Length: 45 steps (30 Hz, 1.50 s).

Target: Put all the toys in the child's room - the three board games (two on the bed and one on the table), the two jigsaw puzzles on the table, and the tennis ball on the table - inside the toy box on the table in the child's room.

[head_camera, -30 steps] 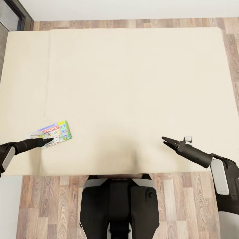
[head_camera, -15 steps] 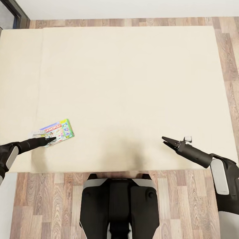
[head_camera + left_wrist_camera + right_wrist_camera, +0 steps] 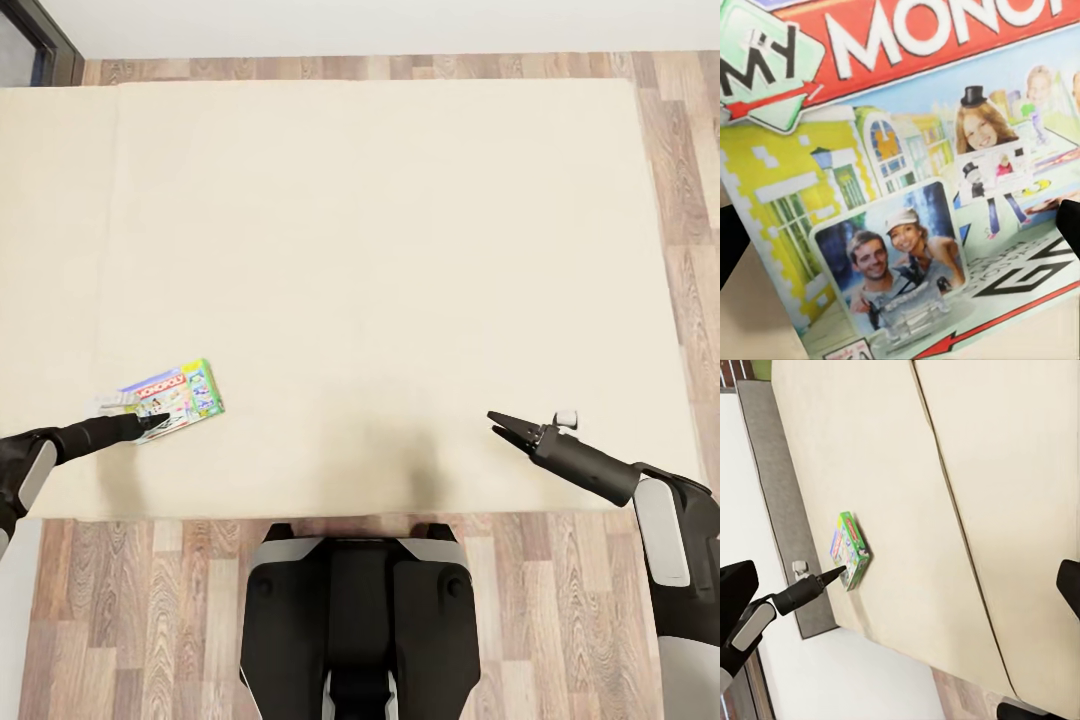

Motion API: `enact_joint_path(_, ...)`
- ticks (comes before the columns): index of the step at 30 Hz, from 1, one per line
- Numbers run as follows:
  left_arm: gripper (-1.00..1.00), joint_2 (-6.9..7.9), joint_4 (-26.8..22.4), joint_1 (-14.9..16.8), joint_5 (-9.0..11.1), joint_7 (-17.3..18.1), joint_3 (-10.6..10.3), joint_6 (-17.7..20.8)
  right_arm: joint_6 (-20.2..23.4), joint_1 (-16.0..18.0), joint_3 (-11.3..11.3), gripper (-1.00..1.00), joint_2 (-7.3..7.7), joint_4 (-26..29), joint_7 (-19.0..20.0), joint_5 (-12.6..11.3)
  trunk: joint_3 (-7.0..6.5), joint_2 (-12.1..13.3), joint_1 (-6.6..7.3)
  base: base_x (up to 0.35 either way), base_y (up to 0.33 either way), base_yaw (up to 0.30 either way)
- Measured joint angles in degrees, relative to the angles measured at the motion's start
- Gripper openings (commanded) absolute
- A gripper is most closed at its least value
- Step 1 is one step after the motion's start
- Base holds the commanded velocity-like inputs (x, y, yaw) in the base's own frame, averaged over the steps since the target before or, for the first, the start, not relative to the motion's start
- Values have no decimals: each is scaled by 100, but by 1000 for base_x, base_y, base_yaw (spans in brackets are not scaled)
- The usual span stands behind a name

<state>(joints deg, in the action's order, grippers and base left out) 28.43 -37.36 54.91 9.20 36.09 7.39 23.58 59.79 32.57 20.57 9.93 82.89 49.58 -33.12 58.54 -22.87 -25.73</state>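
Both arms outstretched forward and low, left claw (image 3: 152, 421) tips wide apart, right claw (image 3: 499, 424) slightly parted.

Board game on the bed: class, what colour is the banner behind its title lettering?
Red, with white letters. The board game shows it best in the left wrist view.

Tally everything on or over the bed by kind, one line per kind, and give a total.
Monopoly board game: 1
Grippers over the bed: 2, the left gripper at the game's near edge and the right gripper apart from it, open and holding nothing
Total: 3
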Motion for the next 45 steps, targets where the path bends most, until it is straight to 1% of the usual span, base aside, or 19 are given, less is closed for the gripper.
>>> enact_joint_path(4, 100, 1, 1, 0, -6, -1, -20, 1, 0, -2, 2, 100, 0, 1, -1, 0, 0, 0, 0, 0, -202, 0)
enact_joint_path(5, 100, 24, -1, 0, 13, -2, -85, 12, 0, -2, 3, 100, 0, 2, -1, 0, 0, 0, 1, 0, -267, 0)
enact_joint_path(6, 100, 32, -5, 1, -7, -6, -100, 2, 0, -2, 3, 100, 0, 2, -1, 1, 0, 0, 0, 0, -276, 0)
enact_joint_path(9, 100, 3, -37, 0, -38, -7, -118, 9, 0, 0, 3, 100, 0, 2, -1, 1, 0, 1, 0, 0, -283, 0)
enact_joint_path(23, 100, -30, -64, -4, -53, 1, -136, 33, 0, 1, 3, 100, 1, 2, -1, 1, 0, 2, -1, 0, -291, 0)
enact_joint_path(45, 100, -37, -75, -6, -60, 2, -140, 42, 0, 0, 3, 100, 1, 2, -1, 1, 0, 3, -2, 0, -292, 0)
